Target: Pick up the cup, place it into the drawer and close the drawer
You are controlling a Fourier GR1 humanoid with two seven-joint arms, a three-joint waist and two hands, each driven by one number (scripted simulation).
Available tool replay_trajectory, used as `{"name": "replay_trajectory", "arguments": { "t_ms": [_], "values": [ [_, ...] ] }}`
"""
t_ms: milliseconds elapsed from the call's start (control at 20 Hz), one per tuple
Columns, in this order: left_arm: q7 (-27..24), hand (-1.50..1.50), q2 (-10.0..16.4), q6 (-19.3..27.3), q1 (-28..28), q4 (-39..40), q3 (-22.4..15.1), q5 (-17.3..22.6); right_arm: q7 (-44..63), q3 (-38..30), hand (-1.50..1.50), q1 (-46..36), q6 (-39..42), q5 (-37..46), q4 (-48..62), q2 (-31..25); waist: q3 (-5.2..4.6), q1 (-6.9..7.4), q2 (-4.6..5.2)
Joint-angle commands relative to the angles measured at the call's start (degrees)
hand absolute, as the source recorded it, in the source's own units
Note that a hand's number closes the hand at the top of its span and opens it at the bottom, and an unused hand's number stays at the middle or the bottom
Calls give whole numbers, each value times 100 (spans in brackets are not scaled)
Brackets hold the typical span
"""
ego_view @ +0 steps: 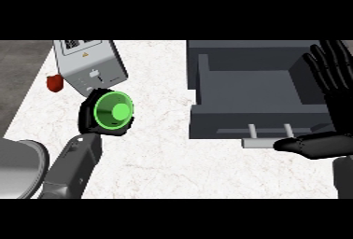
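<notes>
Most of the view is a white marbled stone counter [179, 158], and the biggest thing on it is the dark grey box-shaped drawer [228, 126] at the upper right. It stands pulled open with its hollow showing, so it is ready to take the cup. Its pale grey bar handle [265, 143] faces the robot.

The right hand [338, 112] shows at the right edge, beside the drawer. It is resting, with its fingers straight and spread upward and its thumb out toward the handle (well placed, I judge, for the later push shut).

A grey boxy toaster-like appliance [89, 63] sits at the upper left, and a rounded grey metal vessel [17, 170] at the lower left.

The left hand [88, 114] has its fingers curled round the bright green round cup [114, 112]. The cup is left of the drawer and well apart from it, mouth facing up. The carry across seems the step in hand.

A small red object [55, 83] lies beside the appliance.
</notes>
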Motion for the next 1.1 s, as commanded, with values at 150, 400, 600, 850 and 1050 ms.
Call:
{"name": "replay_trajectory", "arguments": {
  "t_ms": [150, 400, 600, 850, 1050],
  "values": [
    [860, 150, -445, 199, -768, -1039, -400, -9, -37, 119, -150, -55, -148, 250, 53, 98, 7, 69, -29],
    [2117, 150, -693, 604, -1398, -1891, -868, 208, -269, 48, -150, 13, -59, 251, 265, 74, 10, 84, -46],
    [2808, 150, -702, 1140, -2058, -1963, -1061, 316, -512, -68, -150, 349, 185, 103, 251, -4, 7, -50, -5],
    [3657, 150, -706, 1975, -2898, -1945, -1707, 525, -511, -162, -150, -85, 110, 187, 540, -116, 7, -88, 12],
    [4360, 150, -707, 2224, -3706, -1302, -1648, 540, -511, -17, -150, 223, 38, 212, 221, 95, 8, -134, 26]
  ]
}}
